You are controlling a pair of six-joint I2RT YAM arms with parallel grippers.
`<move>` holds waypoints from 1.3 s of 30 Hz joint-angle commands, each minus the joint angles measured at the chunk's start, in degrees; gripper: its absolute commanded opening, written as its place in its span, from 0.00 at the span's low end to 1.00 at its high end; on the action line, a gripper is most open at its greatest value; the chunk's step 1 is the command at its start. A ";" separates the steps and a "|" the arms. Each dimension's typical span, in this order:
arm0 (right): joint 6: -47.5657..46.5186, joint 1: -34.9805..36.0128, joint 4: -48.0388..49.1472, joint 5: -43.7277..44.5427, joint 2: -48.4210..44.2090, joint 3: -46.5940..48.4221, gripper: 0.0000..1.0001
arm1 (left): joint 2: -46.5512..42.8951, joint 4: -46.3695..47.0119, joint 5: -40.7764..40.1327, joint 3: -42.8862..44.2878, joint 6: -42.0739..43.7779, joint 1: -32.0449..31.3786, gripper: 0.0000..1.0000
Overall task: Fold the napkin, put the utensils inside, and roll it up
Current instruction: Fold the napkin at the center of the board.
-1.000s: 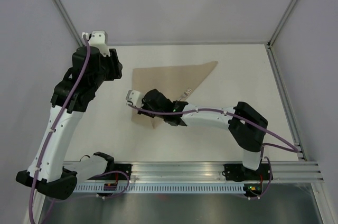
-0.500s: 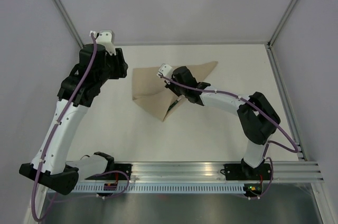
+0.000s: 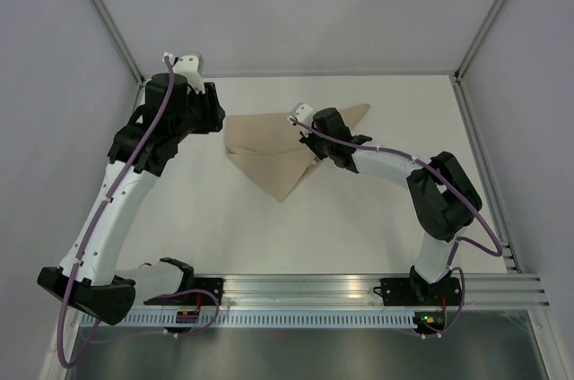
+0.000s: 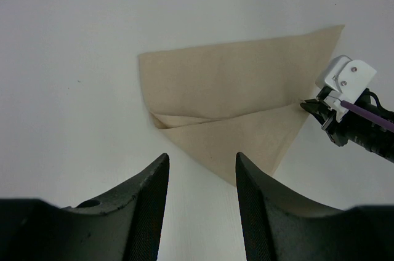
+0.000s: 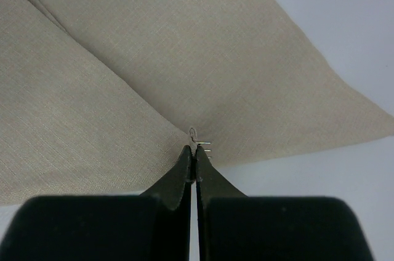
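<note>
Item: napkin (image 3: 269, 142), tan. Flap was carried up-frame from ctr by R gripper (image 5: 195, 150), pincer clamped on flap corner. Result: fork (image 5: 205, 144) got covered, tines peeked out. L gripper (image 4: 202, 159): apart, idle. Roll pending.

I see the napkin (image 3: 269, 151) lying flat on the far half of the bench (image 3: 377, 219). It is a plain beige cloth folded over itself, one flap overlapping the layer beneath along a slanting crease. One corner points toward the near edge, another toward the far right corner. Of the fork (image 5: 205, 144), only silver tine tips peek out at the cloth's right edge.
</note>
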 commanded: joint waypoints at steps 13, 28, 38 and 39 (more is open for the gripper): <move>-1.41 -2.75 0.82 0.28 1.66 -0.93 0.01 | 2.06 2.72 3.42 -2.26 -8.05 0.12 0.52; 0.17 -5.38 -3.39 -1.82 4.91 5.13 0.60 | 3.03 5.09 4.92 -5.34 -8.58 0.12 0.52; 10.18 -19.68 -15.26 -11.13 9.91 22.07 0.64 | 3.30 6.41 5.80 -6.57 -8.67 0.12 0.52; 11.58 -21.19 -16.31 -14.10 12.01 23.40 0.63 | 3.47 6.59 5.80 -6.74 -8.67 0.12 0.52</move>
